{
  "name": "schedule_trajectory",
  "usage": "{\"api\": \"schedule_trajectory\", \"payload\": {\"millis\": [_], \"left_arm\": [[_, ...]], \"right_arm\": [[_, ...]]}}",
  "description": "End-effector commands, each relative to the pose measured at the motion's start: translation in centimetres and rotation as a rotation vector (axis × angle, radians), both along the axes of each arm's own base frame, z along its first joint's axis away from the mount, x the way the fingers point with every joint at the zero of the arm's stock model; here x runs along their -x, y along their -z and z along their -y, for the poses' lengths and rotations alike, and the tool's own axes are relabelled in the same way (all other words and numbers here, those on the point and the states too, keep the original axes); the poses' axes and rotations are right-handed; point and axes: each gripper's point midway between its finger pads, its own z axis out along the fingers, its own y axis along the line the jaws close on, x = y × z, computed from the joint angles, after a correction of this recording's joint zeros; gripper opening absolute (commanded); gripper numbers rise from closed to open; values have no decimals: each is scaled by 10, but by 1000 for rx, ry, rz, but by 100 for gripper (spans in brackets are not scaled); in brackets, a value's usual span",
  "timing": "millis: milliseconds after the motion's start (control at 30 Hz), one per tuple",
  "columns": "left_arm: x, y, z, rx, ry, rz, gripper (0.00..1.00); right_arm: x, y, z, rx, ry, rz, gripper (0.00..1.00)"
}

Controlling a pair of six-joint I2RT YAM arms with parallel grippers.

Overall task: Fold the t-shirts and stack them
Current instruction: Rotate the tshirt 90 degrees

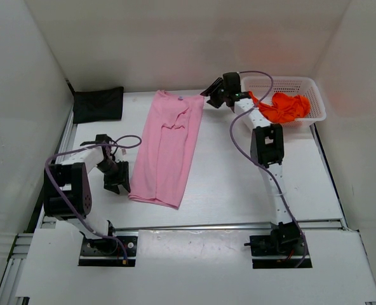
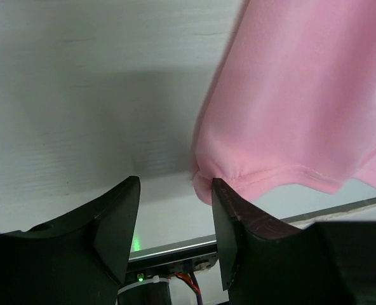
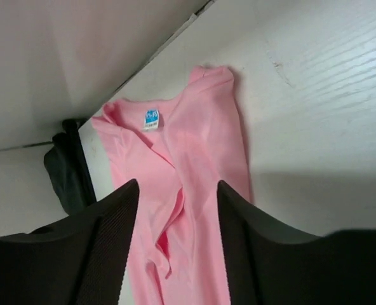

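Left pincer [image 2: 175,190] and right pincer [image 3: 176,190] spread, empty; right one's finger [image 3: 105,244] partly hides the black t-shirt [image 3: 62,166].

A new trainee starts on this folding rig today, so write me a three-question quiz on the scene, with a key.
1. True or false: the left gripper and the right gripper both stand open, holding nothing, near opposite ends of the pink t-shirt.
2. Fill in: the black t-shirt lies folded at the table's far ____ corner.
3. Where is the orange t-shirt? A) on the black t-shirt B) crumpled in the white basket C) under the pink t-shirt

Key: 1 true; 2 left; 3 B.
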Motion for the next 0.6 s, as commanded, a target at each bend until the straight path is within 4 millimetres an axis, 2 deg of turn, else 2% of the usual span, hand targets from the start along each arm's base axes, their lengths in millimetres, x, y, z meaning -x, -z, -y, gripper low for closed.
{"api": "schedule_trajectory", "payload": {"millis": [0, 33, 67, 100, 133, 200, 233, 300, 333, 367, 400, 433, 467, 500, 567], "left_arm": [[-17, -4, -2, -8, 5, 62, 60], [-17, -4, -2, -9, 5, 62, 60], [-17, -3, -3, -18, 5, 62, 60], [-17, -3, -3, -18, 5, 62, 60], [-18, -6, -1, -6, 5, 72, 60], [-19, -8, 0, 2, 6, 83, 60], [-20, -11, 2, 2, 15, 97, 60], [-19, -15, 2, 1, 15, 106, 60], [-24, -22, 4, 8, 16, 137, 60], [-22, -25, 4, 8, 16, 140, 60], [-23, -27, 4, 8, 16, 151, 60], [-22, -32, 6, 19, 17, 161, 60], [-21, -32, 8, 20, 26, 161, 60], [-19, -32, 8, 20, 26, 162, 60], [-18, -32, 11, 21, 37, 162, 60]], "right_arm": [[17, -88, -8, -36, -145, 180, 59], [36, -107, -4, 7, -195, 186, 61], [53, -110, -9, 28, -238, 170, 61], [73, -91, -9, 65, -268, 106, 61], [99, -115, -18, 86, -314, 125, 63], [137, -96, -12, 205, -345, 55, 63], [172, -84, -9, 254, -364, -3, 63], [212, -60, 2, 310, -373, -101, 63], [250, -42, 5, 298, -424, -147, 61], [271, -32, 4, 276, -462, -165, 61], [293, -42, 0, 245, -502, -133, 60], [331, -5, 9, 244, -535, -223, 60], [343, -1, 5, 229, -561, -202, 60], [365, -2, -3, 226, -600, -196, 60], [398, 19, -5, 251, -657, -249, 60]]}}
